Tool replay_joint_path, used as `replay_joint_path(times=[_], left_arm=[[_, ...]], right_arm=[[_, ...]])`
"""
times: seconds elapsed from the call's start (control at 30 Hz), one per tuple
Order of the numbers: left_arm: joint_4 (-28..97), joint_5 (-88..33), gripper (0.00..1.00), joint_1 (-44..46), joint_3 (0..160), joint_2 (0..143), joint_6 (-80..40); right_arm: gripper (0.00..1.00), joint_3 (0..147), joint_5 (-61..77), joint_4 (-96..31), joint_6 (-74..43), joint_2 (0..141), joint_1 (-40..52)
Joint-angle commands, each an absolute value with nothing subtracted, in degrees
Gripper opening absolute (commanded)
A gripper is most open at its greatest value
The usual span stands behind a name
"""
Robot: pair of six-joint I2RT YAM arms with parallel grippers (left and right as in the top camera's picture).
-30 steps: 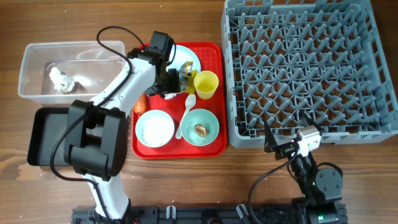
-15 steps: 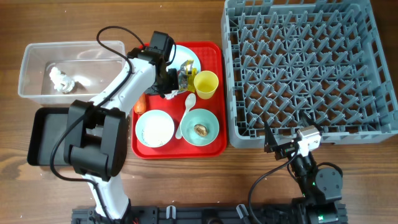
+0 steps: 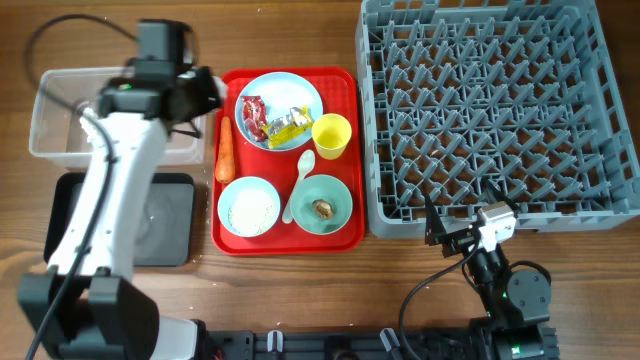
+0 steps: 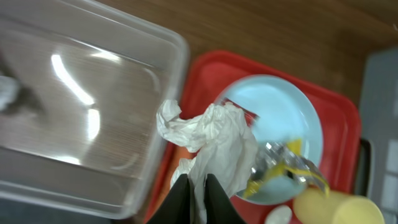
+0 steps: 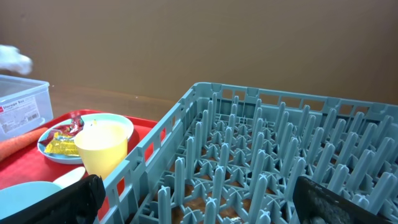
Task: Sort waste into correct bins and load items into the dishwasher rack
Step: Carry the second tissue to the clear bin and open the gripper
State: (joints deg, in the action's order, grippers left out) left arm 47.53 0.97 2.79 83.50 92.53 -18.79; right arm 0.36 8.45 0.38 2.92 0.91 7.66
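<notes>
My left gripper (image 4: 198, 186) is shut on a crumpled white tissue (image 4: 214, 140) and holds it above the right edge of the clear tub (image 4: 93, 124). In the overhead view this gripper (image 3: 198, 97) sits between the tub (image 3: 60, 90) and the red tray (image 3: 345, 238); the tissue is mostly hidden there. The pale blue plate (image 3: 295, 95) holds a red wrapper (image 3: 252, 115) and a yellow wrapper (image 3: 290, 125). The carrot (image 3: 224, 150), yellow cup (image 3: 331, 135), spoon (image 3: 300, 180), rice bowl (image 3: 249, 207) and the bowl (image 3: 338, 190) with the brown lump (image 3: 322, 208) lie on the tray. My right gripper (image 5: 211, 205) is open and empty at the rack's (image 3: 490, 110) front edge.
The black tray (image 3: 160, 225) lies in front of the tub, partly under my left arm. Another white tissue (image 4: 6, 93) lies in the tub. The rack (image 5: 261, 149) fills the right side, right next to the red tray.
My left arm has swung left from over the plate to the tub's right edge, with the tissue in its jaws. The plate with the wrappers now shows. The right arm has not moved.
</notes>
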Motion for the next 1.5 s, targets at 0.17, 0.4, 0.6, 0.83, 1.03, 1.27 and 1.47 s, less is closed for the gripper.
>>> replay_joint_path(times=[0.17,0.4,0.6,0.83,1.03,1.27,1.47], left_arm=[[47.77,2.39,0.09,-9.85,84.31,93.51,-18.48],[47.92,2.46,0.11,-10.68,84.31,101.6,-18.48],[46.44,2.85,0.14,-11.44,84.31,107.83,-18.48],[46.19,2.85,0.74,-11.92,84.33,107.74,-18.41],[44.91,2.85,0.82,-11.9,84.64,106.59,-17.89],[44.75,2.85,0.9,-11.9,87.57,100.51,-16.95],[44.77,2.81,0.9,-11.84,87.9,93.84,-16.99]], right_arm=[[1.0,0.3,7.64,0.58,3.44,0.58,7.38],[1.0,0.3,7.64,0.58,3.44,0.58,7.38],[1.0,0.3,7.64,0.58,3.44,0.58,7.38],[1.0,0.3,7.64,0.58,3.44,0.58,7.38],[1.0,0.3,7.64,0.58,3.44,0.58,7.38],[1.0,0.3,7.64,0.58,3.42,0.58,7.38],[1.0,0.3,7.64,0.58,3.44,0.58,7.38]])
